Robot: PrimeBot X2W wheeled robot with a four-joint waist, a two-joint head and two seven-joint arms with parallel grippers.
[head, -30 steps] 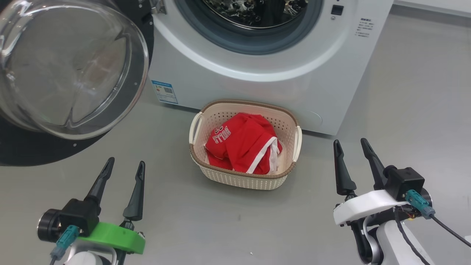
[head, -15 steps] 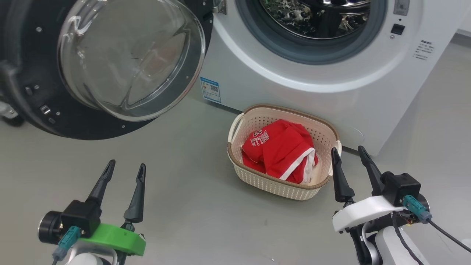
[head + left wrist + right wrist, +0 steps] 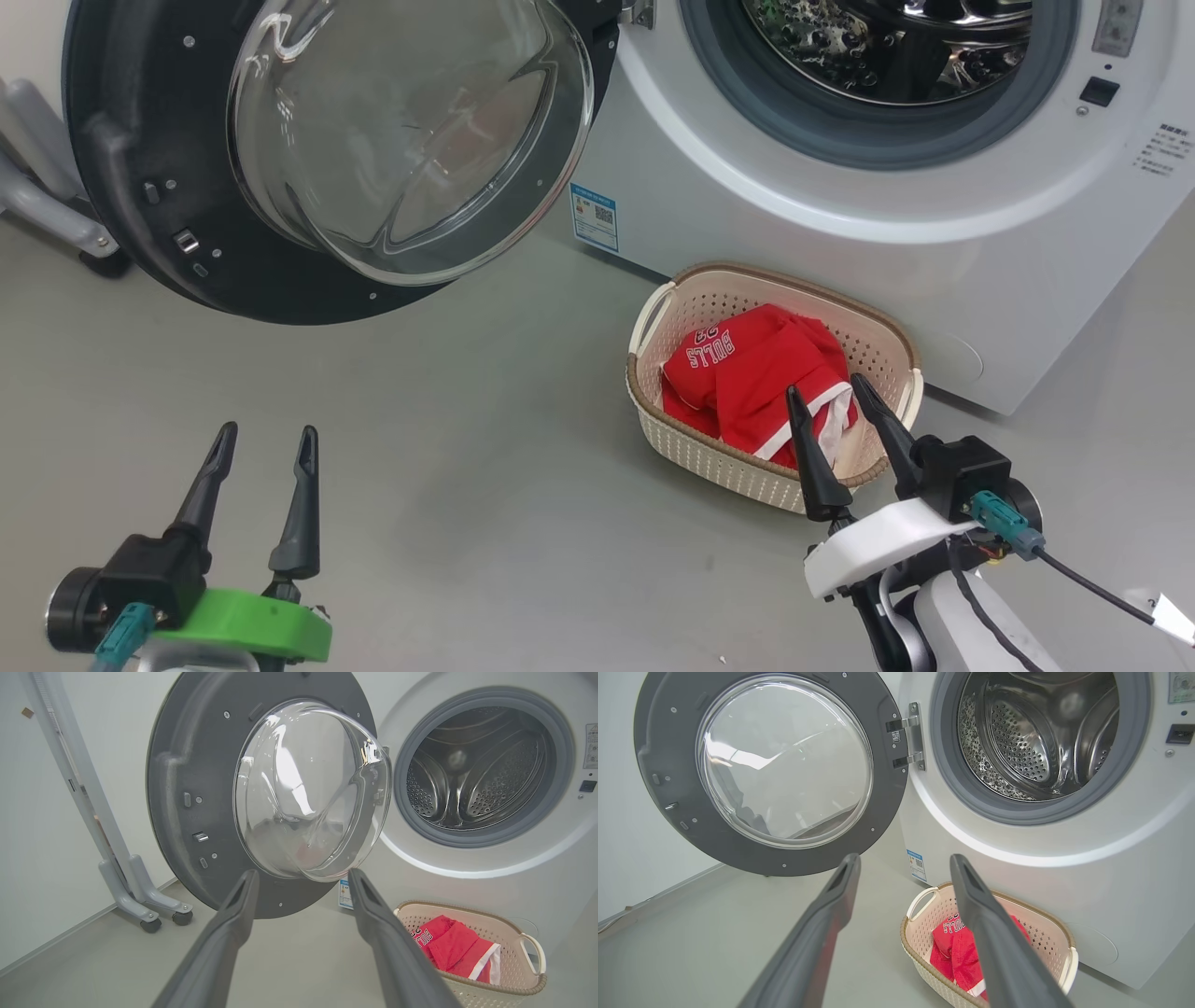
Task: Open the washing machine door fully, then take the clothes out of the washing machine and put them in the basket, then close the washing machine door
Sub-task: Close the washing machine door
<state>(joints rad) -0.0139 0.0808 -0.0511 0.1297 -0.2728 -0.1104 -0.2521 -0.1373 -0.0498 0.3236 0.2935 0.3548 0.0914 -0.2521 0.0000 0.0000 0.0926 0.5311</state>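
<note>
The washing machine door (image 3: 411,140) is swung wide open to the left of the washing machine (image 3: 840,252). It is carried on a metal hinge (image 3: 908,737), with its dark inner face and clear glass bowl turned toward the room. The grey-rimmed opening is left uncovered, and the perforated steel drum (image 3: 896,47) is seen inside it. A blue label (image 3: 595,217) is stuck low on the machine's front, near its left corner.

The basket (image 3: 709,453) is set on the grey floor (image 3: 467,467), just in front of the machine's lower front panel. The clothes (image 3: 738,369) are bundled inside it, with the white "BULLS" lettering uppermost and the white stripe trim toward the near rim.

The left gripper (image 3: 268,431) is held above bare floor, well apart from the door and the basket. Its fingers are spread wide and nothing is held between them. In the left wrist view they are pointed toward the lower edge of the glass bowl.

The right gripper (image 3: 825,385) is raised on the near side of the basket. Its fingers are likewise spread wide and empty, and their tips are seen against the basket's near rim and the clothes.

The legs of a grey wheeled stand (image 3: 140,896) are seen by the wall, beyond the door.
</note>
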